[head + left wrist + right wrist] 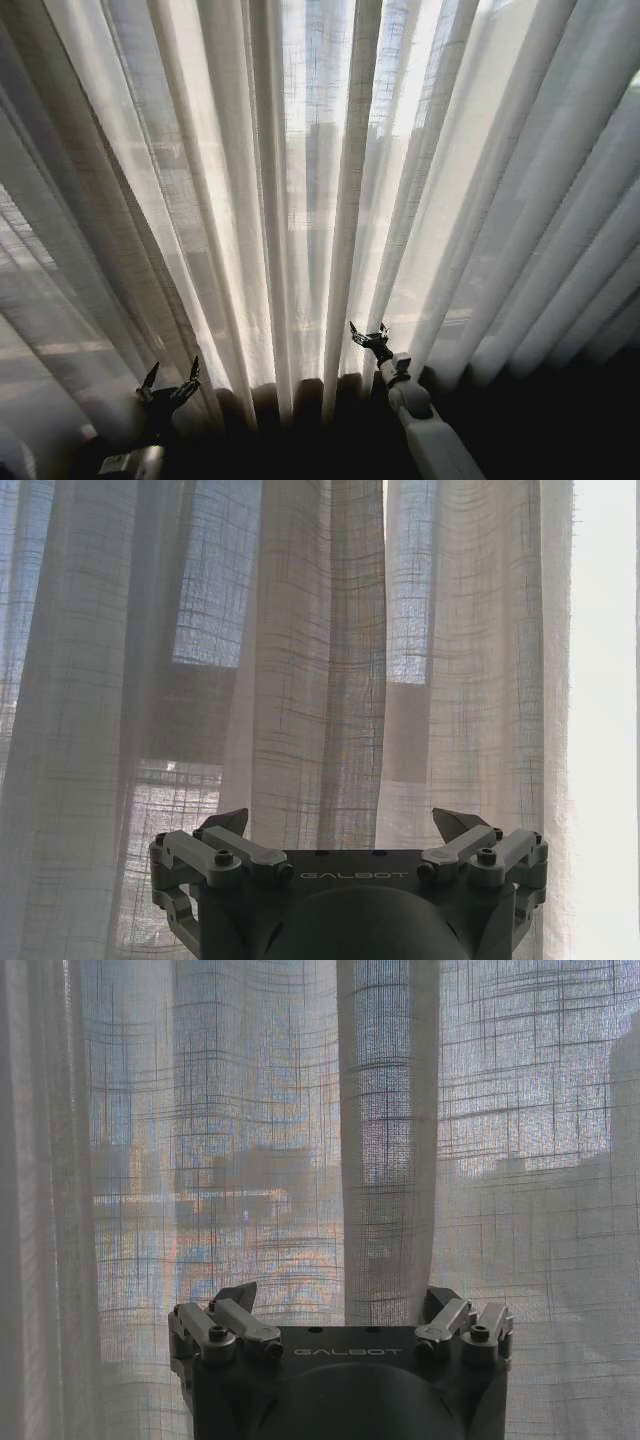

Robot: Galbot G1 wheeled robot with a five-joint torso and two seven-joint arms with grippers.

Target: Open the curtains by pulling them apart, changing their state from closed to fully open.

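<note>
1. Daylight glows through the closed curtains (320, 200) hanging ahead
2. Left gripper (170, 385) spread wide, empty, just before the curtains' lower left folds
3. Right gripper (368, 336) open, empty, near their middle pleat

Curtains (320, 200) ahead; left gripper (170, 384) and right gripper (368, 334) before them

The head camera looks forward and down at the curtains (320, 200) from farther back; each wrist camera faces the same fabric close up, past its own fingers (225, 825).
</note>
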